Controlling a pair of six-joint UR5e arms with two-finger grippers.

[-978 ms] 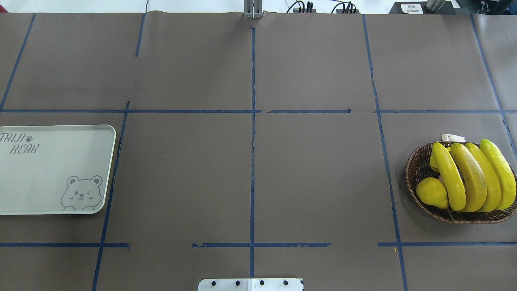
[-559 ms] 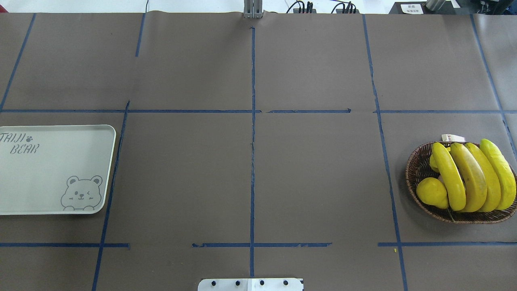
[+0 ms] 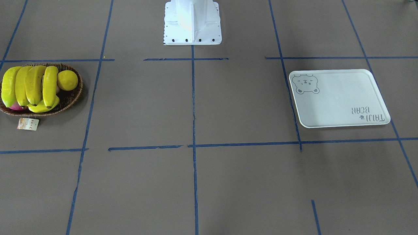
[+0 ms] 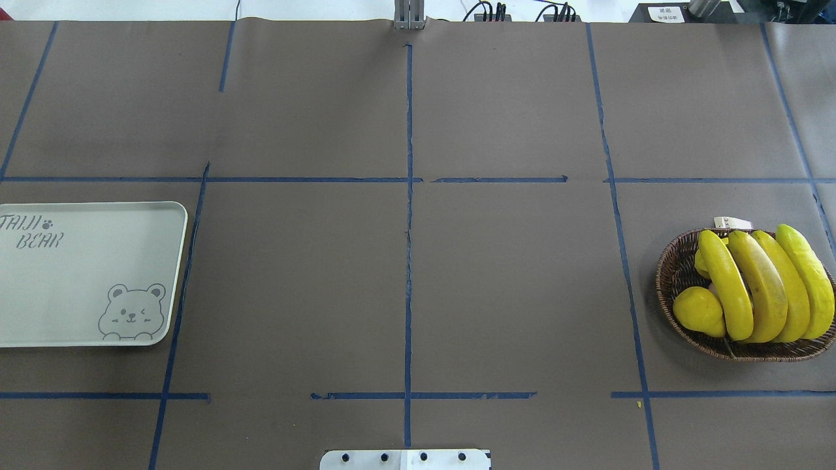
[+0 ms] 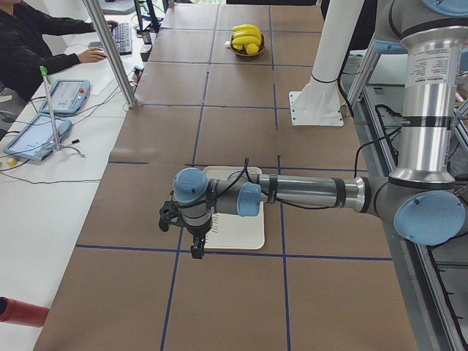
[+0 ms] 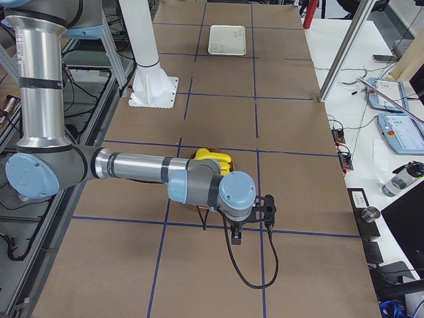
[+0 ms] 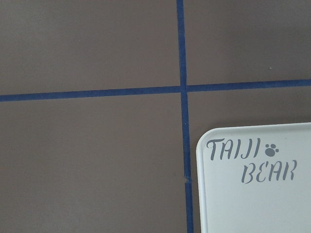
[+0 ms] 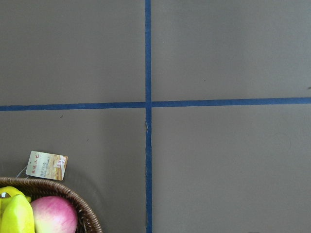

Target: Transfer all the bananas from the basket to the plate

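Observation:
Four yellow bananas [image 4: 761,287] lie side by side in the brown wicker basket [image 4: 666,274] at the table's right; they also show in the front-facing view [image 3: 31,86]. The off-white bear plate [image 4: 85,274] lies bare at the table's left edge, with a corner in the left wrist view [image 7: 257,194]. My left gripper [image 5: 197,252] hangs above the plate's outer edge, seen only in the exterior left view. My right gripper [image 6: 236,237] hangs just past the basket's [image 6: 202,207] outer side, seen only in the exterior right view. I cannot tell whether either is open or shut.
A yellow pear [image 4: 699,312] and a pink-red fruit [image 8: 53,216] share the basket. Its paper tag [image 8: 47,165] lies on the table. A white post stands at the table's edge, between my arms. An operator [image 5: 44,36] sits at a side bench with tablets.

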